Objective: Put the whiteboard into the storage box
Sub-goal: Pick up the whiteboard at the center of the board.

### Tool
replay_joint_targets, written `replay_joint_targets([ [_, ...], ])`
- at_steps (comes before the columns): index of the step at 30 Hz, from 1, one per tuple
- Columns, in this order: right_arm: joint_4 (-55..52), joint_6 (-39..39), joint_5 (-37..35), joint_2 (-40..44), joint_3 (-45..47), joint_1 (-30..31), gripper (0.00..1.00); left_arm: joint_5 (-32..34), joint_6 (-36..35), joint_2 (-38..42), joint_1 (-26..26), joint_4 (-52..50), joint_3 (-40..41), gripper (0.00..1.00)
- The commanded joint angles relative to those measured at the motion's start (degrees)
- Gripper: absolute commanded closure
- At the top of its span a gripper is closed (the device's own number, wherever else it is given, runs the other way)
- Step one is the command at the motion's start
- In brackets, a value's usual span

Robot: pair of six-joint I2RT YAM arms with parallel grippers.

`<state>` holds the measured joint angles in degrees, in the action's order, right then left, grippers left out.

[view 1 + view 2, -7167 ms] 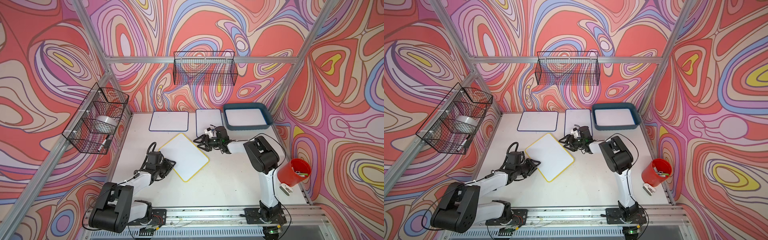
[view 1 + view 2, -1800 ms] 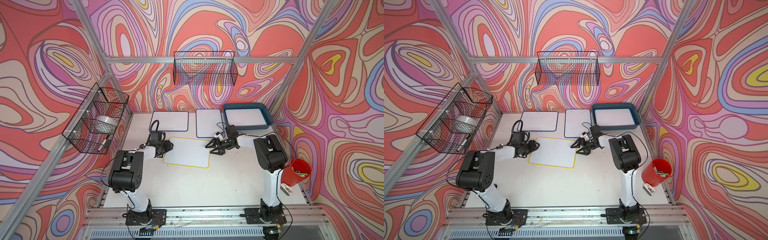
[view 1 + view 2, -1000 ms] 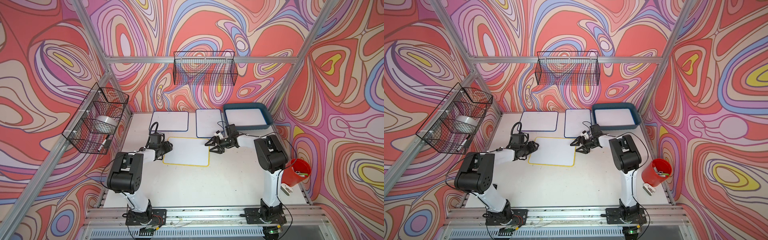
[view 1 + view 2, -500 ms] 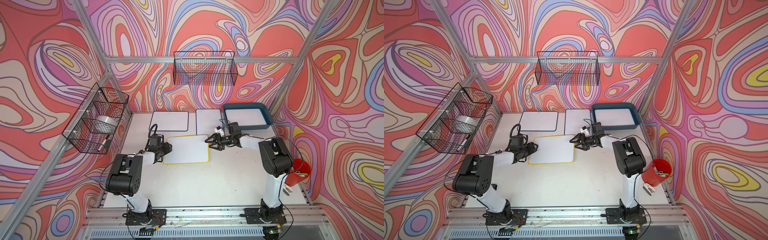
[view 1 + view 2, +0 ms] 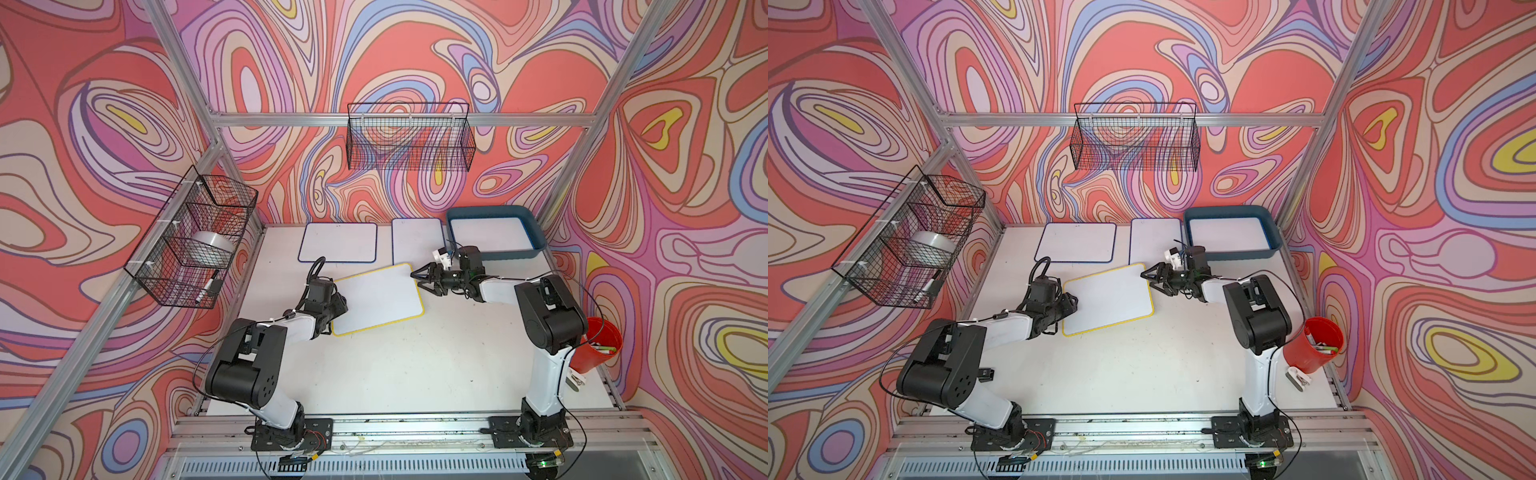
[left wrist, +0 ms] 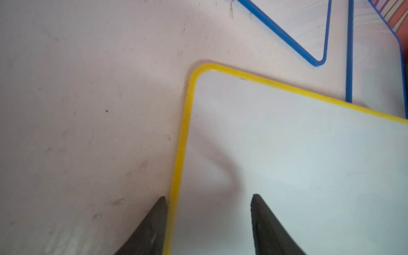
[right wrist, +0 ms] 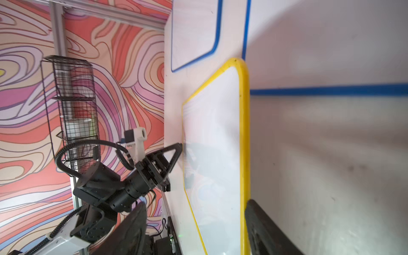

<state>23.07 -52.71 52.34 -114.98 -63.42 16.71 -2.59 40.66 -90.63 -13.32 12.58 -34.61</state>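
Observation:
A yellow-framed whiteboard [image 5: 376, 299] [image 5: 1106, 297] lies skewed on the white table, its far right corner over the front edge of a blue-framed board [image 5: 417, 241]. My left gripper [image 5: 338, 301] [image 6: 207, 220] is open at the board's left edge, one finger on the table outside the yellow rim and the other over the white face. My right gripper [image 5: 424, 282] [image 7: 196, 227] is open at the right edge, with the yellow rim [image 7: 242, 154] between its fingers. The storage box [image 5: 498, 254] [image 5: 1241, 253] stands at the back right with a white board [image 5: 490, 232] in it.
A second blue-framed board [image 5: 337, 243] lies at the back. Black wire baskets hang on the back wall [image 5: 409, 137] and the left wall [image 5: 195, 237]. A red cup [image 5: 598, 345] with markers sits at the table's right edge.
The yellow-framed board has turned, its right end swinging toward the back and the box. My left gripper has slid toward the back along the board's left edge; the right gripper stays at the right edge.

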Motion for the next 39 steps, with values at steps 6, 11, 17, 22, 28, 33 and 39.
replay_joint_targets([
  [6,15.31,-9.31,14.49,-3.71,2.94,8.08,0.29,-30.9,11.33,-2.87,-13.06,-6.9,6.49,0.46],
  [11,13.34,-7.23,12.78,-4.29,3.72,8.17,0.29,-29.88,13.07,-0.64,-13.77,-5.69,8.62,0.46],
  [17,16.68,-10.05,11.41,-4.43,4.78,8.32,0.29,-29.16,13.21,0.71,-13.85,-5.91,9.03,0.46],
  [22,17.16,-11.74,9.58,-3.61,5.97,8.37,0.29,-28.88,13.17,0.84,-13.96,-5.88,9.03,0.46],
  [28,19.11,-15.78,8.1,-3.32,6.89,8.35,0.29,-28.61,12.96,1.07,-14.01,-6.1,9.21,0.46],
  [33,18.79,-17.3,7.4,-3.52,6.9,8.39,0.29,-27.86,11.7,1.32,-14.01,-8.25,8.57,0.46],
  [39,19.41,-19.67,7.44,-2.82,7.06,8.38,0.29,-26.13,9.8,3.43,-14.01,-11.88,7.71,0.46],
])
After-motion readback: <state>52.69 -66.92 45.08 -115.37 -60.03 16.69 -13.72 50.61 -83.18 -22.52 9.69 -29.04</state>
